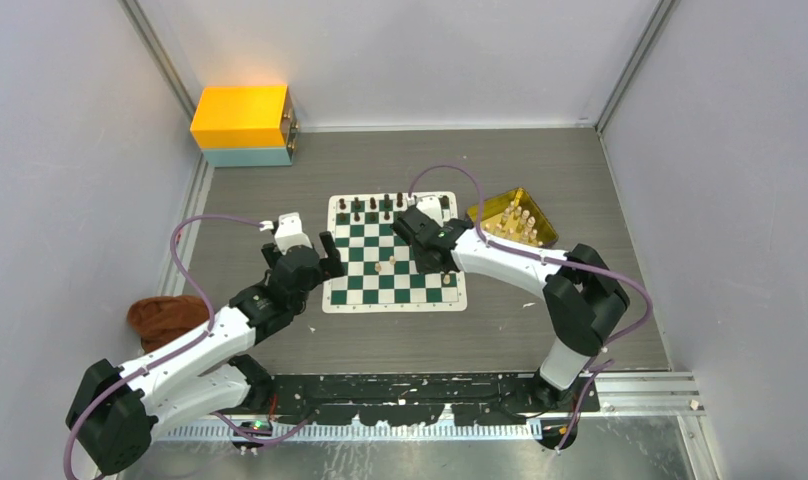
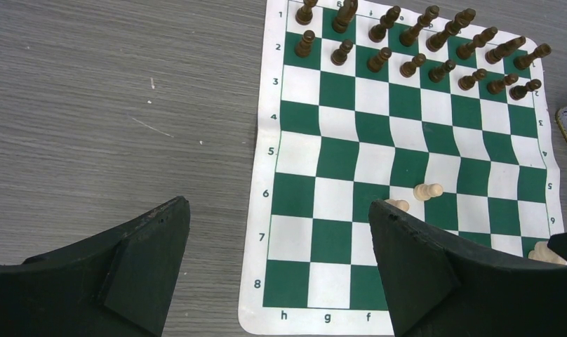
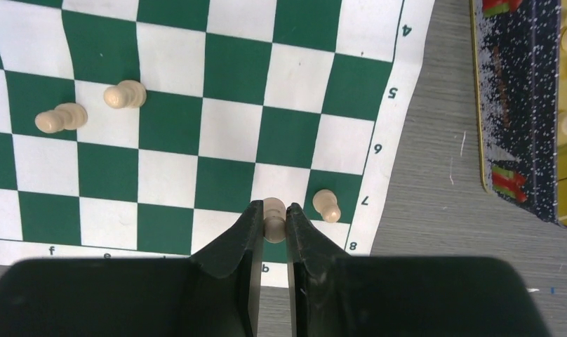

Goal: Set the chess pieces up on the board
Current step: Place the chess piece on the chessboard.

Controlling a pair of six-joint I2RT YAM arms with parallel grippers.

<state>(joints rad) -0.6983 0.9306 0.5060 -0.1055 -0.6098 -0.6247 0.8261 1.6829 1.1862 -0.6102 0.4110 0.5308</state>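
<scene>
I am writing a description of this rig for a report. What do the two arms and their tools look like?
The left arm and right arm have white tubular links and bulky black joints. A thin purple cable loops along each. The left tool and right tool each carry two matte black wedge-shaped fingers.

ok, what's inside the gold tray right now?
Several pale chess pieces stand inside the tray; too small to count. From the right wrist view its wall hides most of the inside.
</scene>
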